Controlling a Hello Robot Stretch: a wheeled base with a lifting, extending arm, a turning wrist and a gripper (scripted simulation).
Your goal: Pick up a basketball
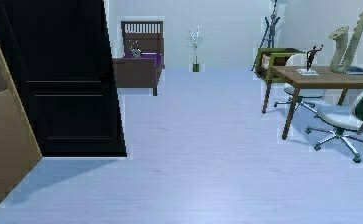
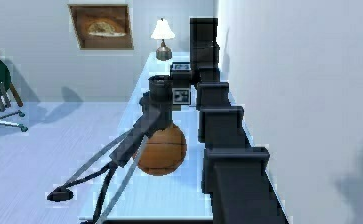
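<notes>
Looking ahead, the forward view took in a black door (image 1: 69,80) on its left, a dark-framed bed (image 1: 139,60) against the far wall, and a wooden desk (image 1: 319,82) with a white office chair (image 1: 344,120) on its right. Out to the side, the arm side view gave the basketball (image 2: 161,152), orange and round, just beside the robot's own dark arm along the wall, with the gripper (image 2: 79,202) crossing in front of it. Whether the gripper held anything could not be told. Farther back, a lamp (image 2: 163,35) stood near a framed picture (image 2: 101,22) on the wall.
</notes>
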